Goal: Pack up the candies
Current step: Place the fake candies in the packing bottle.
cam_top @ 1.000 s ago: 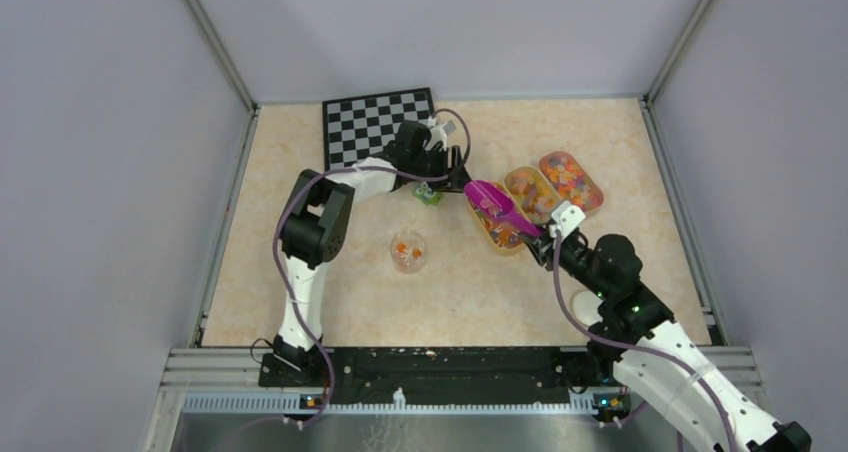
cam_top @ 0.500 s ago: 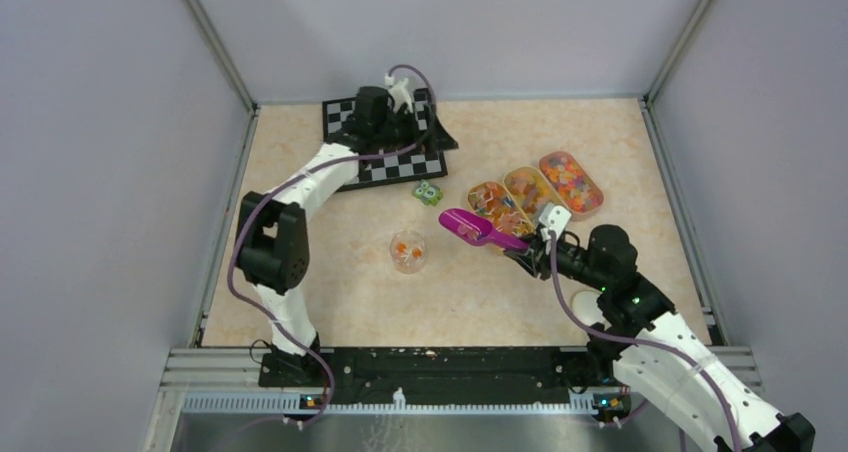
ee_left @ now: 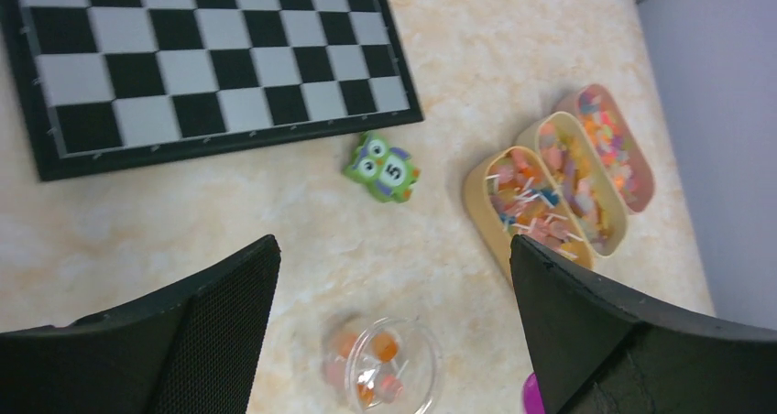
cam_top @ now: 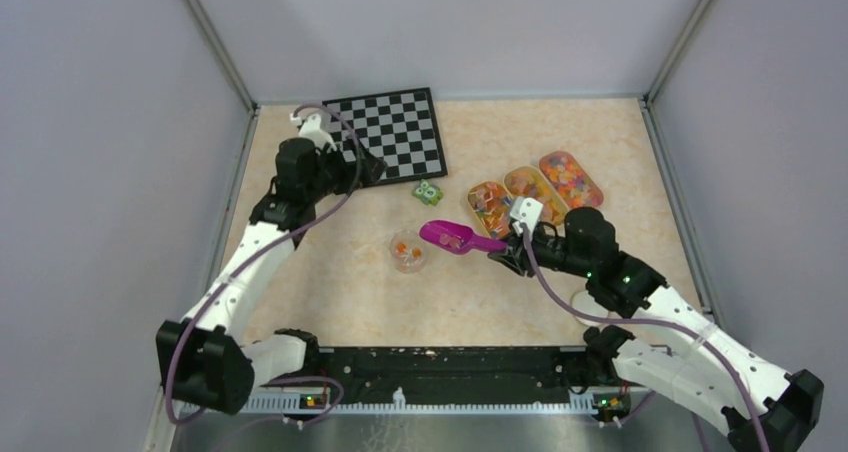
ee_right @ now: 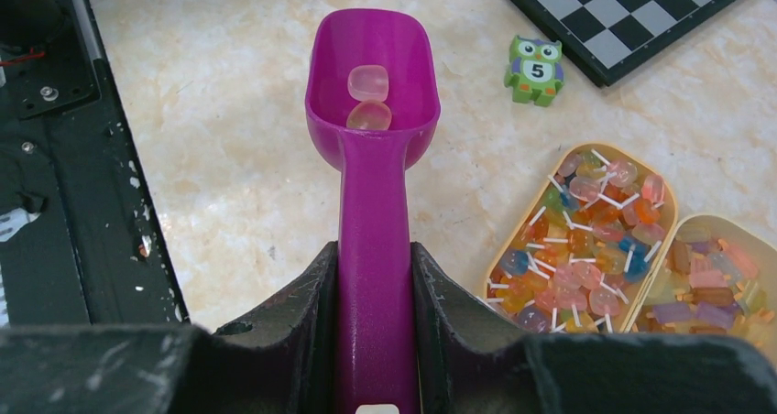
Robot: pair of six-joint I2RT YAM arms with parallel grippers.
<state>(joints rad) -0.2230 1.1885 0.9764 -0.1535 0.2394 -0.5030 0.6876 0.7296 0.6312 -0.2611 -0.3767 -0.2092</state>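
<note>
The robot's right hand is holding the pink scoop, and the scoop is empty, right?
Not quite. The right gripper does hold the magenta scoop by its handle, but the scoop is not empty. Two candies lie in its bowl, as the right wrist view shows.

Magenta scoop (ee_right: 371,112) in the right gripper (ee_right: 374,322) — two candies (ee_right: 368,98) in its bowl.
Both fingers clamp the handle; to the right sits a tan tray (ee_right: 672,203) of sweets — a green owl block (ee_right: 535,70) beyond.
</note>
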